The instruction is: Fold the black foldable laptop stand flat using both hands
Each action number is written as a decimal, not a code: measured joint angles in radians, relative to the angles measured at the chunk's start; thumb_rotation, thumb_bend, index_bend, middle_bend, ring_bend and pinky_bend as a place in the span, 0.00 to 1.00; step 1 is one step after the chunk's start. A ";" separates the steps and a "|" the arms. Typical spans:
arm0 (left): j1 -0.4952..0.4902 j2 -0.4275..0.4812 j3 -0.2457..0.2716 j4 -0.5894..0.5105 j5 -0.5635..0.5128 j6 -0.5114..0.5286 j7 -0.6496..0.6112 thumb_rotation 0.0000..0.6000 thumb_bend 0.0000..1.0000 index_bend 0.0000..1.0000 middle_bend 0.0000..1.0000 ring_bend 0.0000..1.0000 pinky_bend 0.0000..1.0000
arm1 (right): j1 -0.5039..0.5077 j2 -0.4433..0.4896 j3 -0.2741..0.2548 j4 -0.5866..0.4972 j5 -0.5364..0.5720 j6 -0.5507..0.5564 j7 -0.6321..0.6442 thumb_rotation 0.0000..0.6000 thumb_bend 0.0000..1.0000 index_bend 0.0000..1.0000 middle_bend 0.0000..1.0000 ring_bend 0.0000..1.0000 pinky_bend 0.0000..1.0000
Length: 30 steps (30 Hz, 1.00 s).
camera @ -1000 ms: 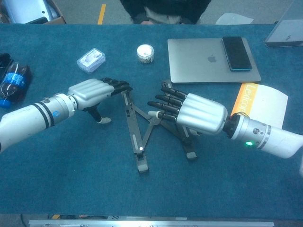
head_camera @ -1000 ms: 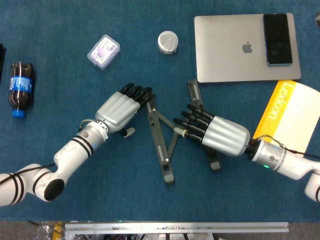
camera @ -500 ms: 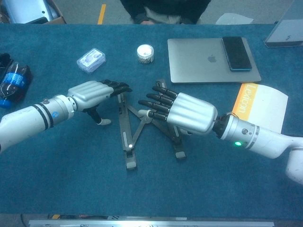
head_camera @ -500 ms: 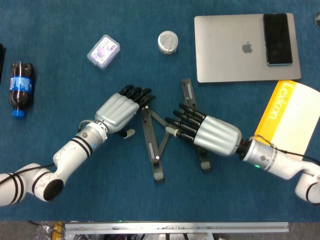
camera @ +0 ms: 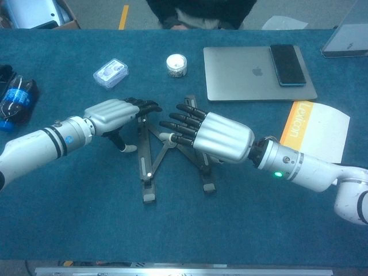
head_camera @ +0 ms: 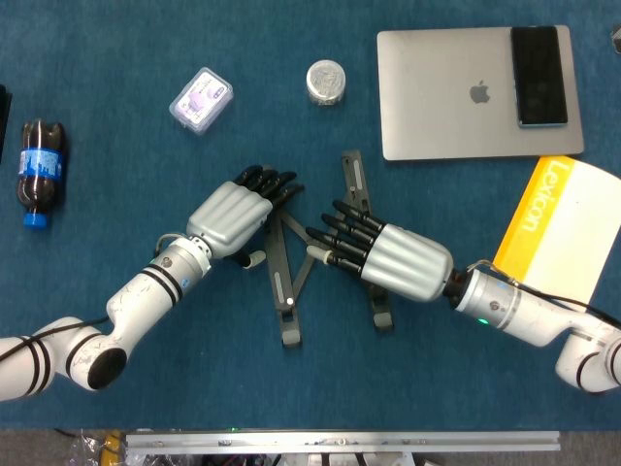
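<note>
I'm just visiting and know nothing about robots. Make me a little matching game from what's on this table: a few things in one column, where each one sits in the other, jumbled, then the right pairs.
Things:
1. phone
2. cola bottle
3. laptop stand
4. yellow book

Places:
A. lying at the far left edge of the table
B. between the two robot hands
C. on top of the closed laptop
D. just below the laptop, at the right side

Pairs: 1-C, 2-A, 3-B, 4-D
</note>
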 measured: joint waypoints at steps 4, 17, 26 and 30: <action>0.001 0.004 0.001 -0.002 0.013 -0.001 -0.025 1.00 0.25 0.00 0.00 0.00 0.01 | 0.003 -0.014 -0.001 0.019 0.007 -0.002 0.014 1.00 0.00 0.00 0.00 0.00 0.00; -0.004 0.029 -0.002 -0.025 0.040 -0.023 -0.117 1.00 0.25 0.00 0.00 0.00 0.01 | 0.023 -0.055 -0.003 0.082 0.013 0.023 0.046 1.00 0.00 0.00 0.00 0.00 0.00; -0.018 0.048 -0.001 -0.021 0.051 -0.066 -0.189 1.00 0.25 0.00 0.00 0.00 0.01 | 0.046 -0.080 -0.011 0.126 0.003 0.048 0.069 1.00 0.00 0.00 0.00 0.00 0.00; -0.022 0.055 0.003 -0.019 0.069 -0.075 -0.216 1.00 0.25 0.00 0.00 0.00 0.01 | 0.056 -0.091 -0.011 0.147 0.002 0.059 0.078 1.00 0.00 0.00 0.00 0.00 0.00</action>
